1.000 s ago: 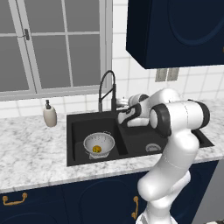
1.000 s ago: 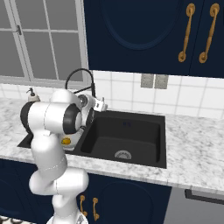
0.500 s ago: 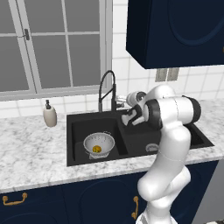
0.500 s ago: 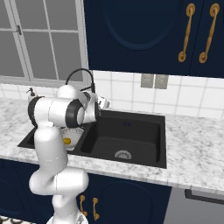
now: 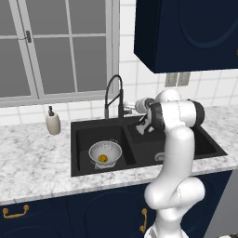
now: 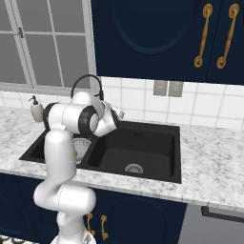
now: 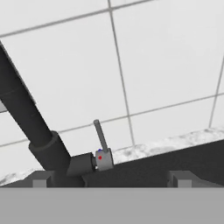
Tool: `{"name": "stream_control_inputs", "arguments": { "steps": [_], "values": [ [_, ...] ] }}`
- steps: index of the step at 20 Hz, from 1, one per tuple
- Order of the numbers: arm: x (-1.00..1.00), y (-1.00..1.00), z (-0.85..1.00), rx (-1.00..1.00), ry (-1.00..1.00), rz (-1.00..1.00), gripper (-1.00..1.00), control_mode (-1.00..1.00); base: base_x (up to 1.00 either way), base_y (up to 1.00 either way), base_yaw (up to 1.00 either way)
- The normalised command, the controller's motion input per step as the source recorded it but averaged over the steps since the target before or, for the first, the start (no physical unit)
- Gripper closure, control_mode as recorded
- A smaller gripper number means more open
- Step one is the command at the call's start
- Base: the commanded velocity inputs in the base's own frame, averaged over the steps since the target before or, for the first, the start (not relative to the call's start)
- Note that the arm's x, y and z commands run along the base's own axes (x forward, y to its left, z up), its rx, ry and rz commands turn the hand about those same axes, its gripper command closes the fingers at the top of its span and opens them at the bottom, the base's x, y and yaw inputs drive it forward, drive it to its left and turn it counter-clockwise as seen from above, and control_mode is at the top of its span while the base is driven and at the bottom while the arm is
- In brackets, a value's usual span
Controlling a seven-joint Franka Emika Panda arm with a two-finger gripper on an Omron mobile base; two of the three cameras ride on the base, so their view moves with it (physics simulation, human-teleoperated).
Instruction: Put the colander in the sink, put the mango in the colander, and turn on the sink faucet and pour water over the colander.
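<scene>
Mango point(image 5: 104, 159) inside colander point(image 5: 105, 152), gripper point(image 7: 109, 178) seemingly open.

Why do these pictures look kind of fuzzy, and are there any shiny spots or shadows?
Left base view: soft and grainy, the mango just an orange blur inside the colander. Right base view: even, flat light, no glare on the black sink. Hand view: the faucet and its lever look blocky, and the wall tiles are evenly lit.

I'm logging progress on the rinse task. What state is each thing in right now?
colander: upright in the sink's left basin.
mango: inside the colander.
sink faucet: no water running; lever standing up, untouched.
gripper: open, fingertips near the lever.
soap dispenser: upright on the counter.
</scene>
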Motion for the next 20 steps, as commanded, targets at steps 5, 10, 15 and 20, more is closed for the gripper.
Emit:
{"name": "stream_control_inputs", "arguments": {
  "steps": [5,10,15,20],
  "values": [
    [0.0,-0.05,-0.26,0.0,-0.02,0.0,-1.0,-1.0,0.0,0.0,0.0],
    [0.09,0.0,-0.04,0.0,-0.01,0.0,-1.0,-1.0,0.0,0.0,0.0],
    [0.17,0.0,-0.03,0.0,-0.02,0.0,-1.0,-1.0,0.0,0.0,0.0],
    [0.23,0.02,-0.14,0.0,0.0,0.0,-1.0,-1.0,0.0,0.0,0.0]
  ]
}}
